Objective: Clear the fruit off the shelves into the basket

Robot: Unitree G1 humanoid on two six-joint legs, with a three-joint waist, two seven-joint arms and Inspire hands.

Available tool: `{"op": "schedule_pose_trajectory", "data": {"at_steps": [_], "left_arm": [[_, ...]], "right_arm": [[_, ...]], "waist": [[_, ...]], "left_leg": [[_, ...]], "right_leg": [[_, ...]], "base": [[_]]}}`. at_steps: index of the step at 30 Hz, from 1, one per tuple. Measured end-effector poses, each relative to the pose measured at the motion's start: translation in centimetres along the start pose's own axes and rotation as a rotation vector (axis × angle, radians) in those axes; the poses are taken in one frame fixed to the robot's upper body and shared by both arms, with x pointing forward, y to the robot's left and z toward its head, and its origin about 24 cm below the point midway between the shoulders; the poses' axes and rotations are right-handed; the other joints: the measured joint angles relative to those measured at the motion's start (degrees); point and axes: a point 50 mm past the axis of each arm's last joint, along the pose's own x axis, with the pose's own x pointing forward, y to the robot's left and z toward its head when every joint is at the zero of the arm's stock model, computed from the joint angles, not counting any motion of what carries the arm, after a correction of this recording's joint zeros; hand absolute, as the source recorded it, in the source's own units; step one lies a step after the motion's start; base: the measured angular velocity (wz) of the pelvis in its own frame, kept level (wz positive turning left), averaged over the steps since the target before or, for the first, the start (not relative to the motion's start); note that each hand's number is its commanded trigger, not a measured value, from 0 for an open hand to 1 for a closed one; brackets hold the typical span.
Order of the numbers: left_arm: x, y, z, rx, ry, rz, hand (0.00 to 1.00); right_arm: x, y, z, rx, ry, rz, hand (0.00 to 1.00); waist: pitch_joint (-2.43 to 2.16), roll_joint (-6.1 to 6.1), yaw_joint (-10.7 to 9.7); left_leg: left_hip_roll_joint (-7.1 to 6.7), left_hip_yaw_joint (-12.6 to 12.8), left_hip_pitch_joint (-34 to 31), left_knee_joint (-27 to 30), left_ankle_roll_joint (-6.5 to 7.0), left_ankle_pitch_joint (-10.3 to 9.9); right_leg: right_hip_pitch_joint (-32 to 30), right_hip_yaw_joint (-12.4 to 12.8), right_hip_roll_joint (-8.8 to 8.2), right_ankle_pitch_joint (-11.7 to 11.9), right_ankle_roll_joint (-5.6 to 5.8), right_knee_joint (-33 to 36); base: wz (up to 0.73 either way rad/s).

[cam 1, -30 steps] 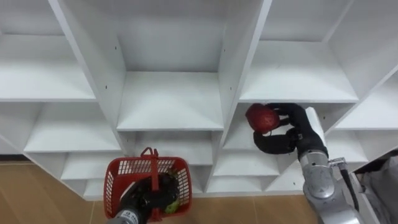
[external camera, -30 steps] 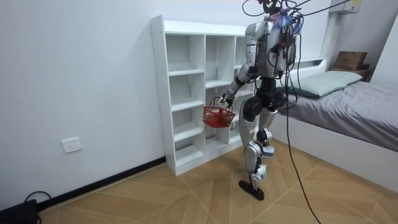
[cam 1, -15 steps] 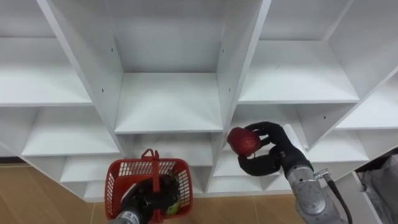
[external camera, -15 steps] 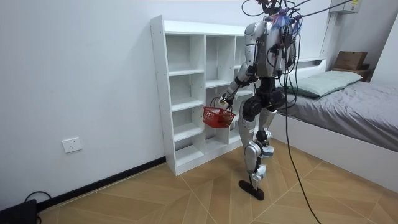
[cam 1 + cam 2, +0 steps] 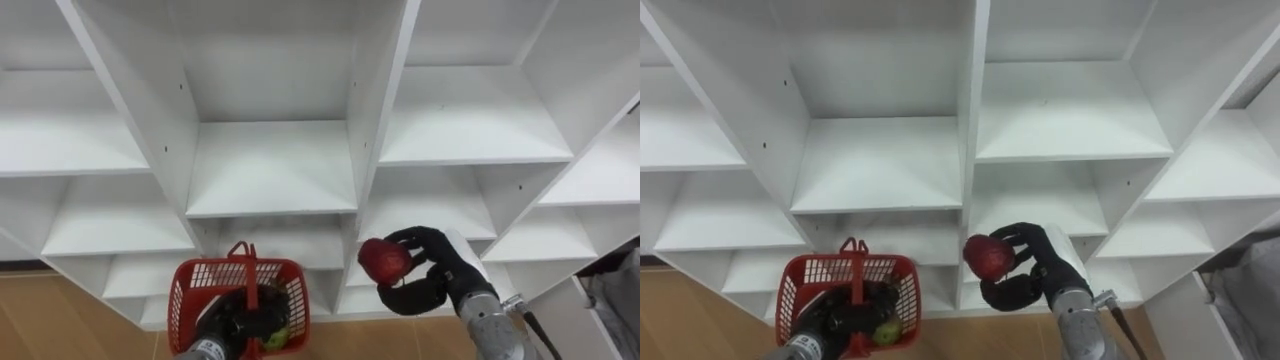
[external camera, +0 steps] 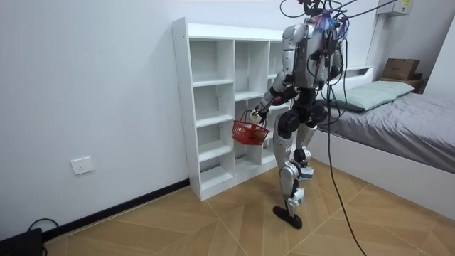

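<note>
the right hand (image 5: 440,272) is raised in front of the closet (image 5: 270,165), before a low compartment just right of the middle upright. its dark fingers (image 5: 412,237) are curled over the top of a red fruit (image 5: 384,260) and its thumb wraps in from below, so the fruit is clasped from both sides and sits clear of every shelf. the fruit is in the air, to the right of the basket (image 5: 205,272) and near it, apart from its rim and a little above it

the left hand (image 5: 222,328) shows at the bottom edge on the left. its fingers are closed round the upright red handle of the basket, which hangs before the closet's lowest shelves. the basket is red plastic with slotted walls, and a green fruit (image 5: 276,337) lies inside it near the right wall. something dark lies next to it; i cannot tell what it is

the shelves seen from the head are white and bare

in the room view the robot stands upright on a wood floor (image 6: 213,220), facing the closet and close to it, the basket hanging at about hip height between its body and the shelves. a bed (image 6: 405,117) with grey bedding stands at the room view's right, behind the robot, and a wall socket (image 6: 82,166) sits low on the wall at the room view's left
</note>
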Motion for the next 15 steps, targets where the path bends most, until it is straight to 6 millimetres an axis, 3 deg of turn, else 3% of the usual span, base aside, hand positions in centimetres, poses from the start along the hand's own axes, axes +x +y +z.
{"op": "schedule_pose_trajectory", "data": {"at_steps": [15], "left_arm": [[0.2,-1.0,-0.1,-0.016,0.0,-0.027,1.0]], "right_arm": [[-0.1,1.0,2.0,-0.028,-0.052,0.118,1.0]], "waist": [[-0.29,-0.42,0.11]], "left_leg": [[0.06,0.78,0.12,0.07,-0.03,-0.03]], "right_leg": [[-0.11,0.72,-0.07,0.07,-0.1,0.06]], "base": [[-0.02]]}}
